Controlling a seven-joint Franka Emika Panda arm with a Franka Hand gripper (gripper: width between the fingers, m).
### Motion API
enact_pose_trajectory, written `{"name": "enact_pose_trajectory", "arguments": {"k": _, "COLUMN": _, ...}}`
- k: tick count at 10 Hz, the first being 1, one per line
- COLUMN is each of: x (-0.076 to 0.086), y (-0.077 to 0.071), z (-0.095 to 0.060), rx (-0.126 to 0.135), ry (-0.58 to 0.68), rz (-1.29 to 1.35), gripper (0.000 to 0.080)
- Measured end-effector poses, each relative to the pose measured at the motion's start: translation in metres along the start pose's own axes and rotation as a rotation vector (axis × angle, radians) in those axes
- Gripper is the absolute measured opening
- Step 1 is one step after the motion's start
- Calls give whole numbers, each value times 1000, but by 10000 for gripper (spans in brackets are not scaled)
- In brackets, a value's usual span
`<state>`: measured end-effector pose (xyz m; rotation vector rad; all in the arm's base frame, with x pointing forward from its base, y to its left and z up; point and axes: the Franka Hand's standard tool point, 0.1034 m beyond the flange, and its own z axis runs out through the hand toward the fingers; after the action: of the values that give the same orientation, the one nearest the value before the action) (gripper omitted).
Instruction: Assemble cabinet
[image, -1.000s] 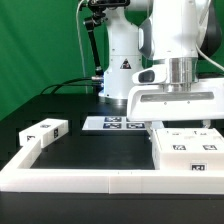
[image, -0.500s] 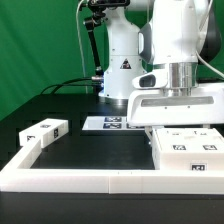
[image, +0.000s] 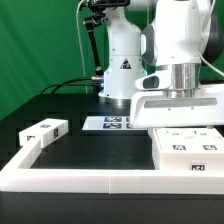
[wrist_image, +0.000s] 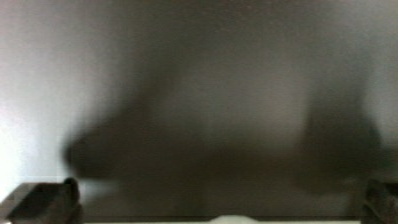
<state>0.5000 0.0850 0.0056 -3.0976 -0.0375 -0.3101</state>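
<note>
**Ana:** The cabinet box (image: 185, 148) is sitting at the counter's front corner on the exterior view's right, tucked against the border rail (image: 90, 178). A small tagged piece (image: 45, 130) of the cabinet is lying well apart, by the edge on the exterior view's left.

**Ben:** And the fingers (wrist_image: 45, 200)?

**Ana:** From the side I'm not seeing them, because the box is hiding them. In the wrist view the two dark tips are showing far apart, so they're spread. I can't make out anything pinched between them. All that camera is showing is a blurred white surface with two shadows, very close.

**Ben:** So I'm guessing it's lining up a grasp on the box.

**Ana:** That's my reading too. To do it well, it should be descending straight, getting one wall centred between the tips. It should be closing only once both pads are sitting square. Coming down at a tilt risks pushing the box along the counter (image: 90, 150) or jamming it against the rail.

**Ben:** Is anything changing?

**Ana:** The arm (image: 178, 40) is drifting slightly toward the exterior view's right compared with a second ago. The box, the small piece and the marker board (image: 112, 123) near the middle aren't budging.
</note>
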Motion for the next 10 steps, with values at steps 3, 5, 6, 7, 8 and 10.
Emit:
{"name": "enact_pose_trajectory", "arguments": {"k": 3, "x": 4, "y": 4, "z": 1, "rx": -1, "ry": 8, "rz": -10, "gripper": 785}}
{"name": "enact_pose_trajectory", "arguments": {"k": 5, "x": 4, "y": 5, "z": 1, "rx": -2, "ry": 8, "rz": -17, "gripper": 610}}
{"name": "enact_pose_trajectory", "arguments": {"k": 6, "x": 3, "y": 5, "z": 1, "rx": -2, "ry": 7, "rz": -21, "gripper": 410}}
{"name": "enact_pose_trajectory", "arguments": {"k": 7, "x": 3, "y": 5, "z": 1, "rx": -2, "ry": 7, "rz": -30, "gripper": 262}}
{"name": "enact_pose_trajectory", "arguments": {"k": 8, "x": 2, "y": 7, "z": 1, "rx": -3, "ry": 6, "rz": -43, "gripper": 262}}
{"name": "enact_pose_trajectory", "arguments": {"k": 10, "x": 2, "y": 7, "z": 1, "rx": -3, "ry": 6, "rz": -45, "gripper": 69}}
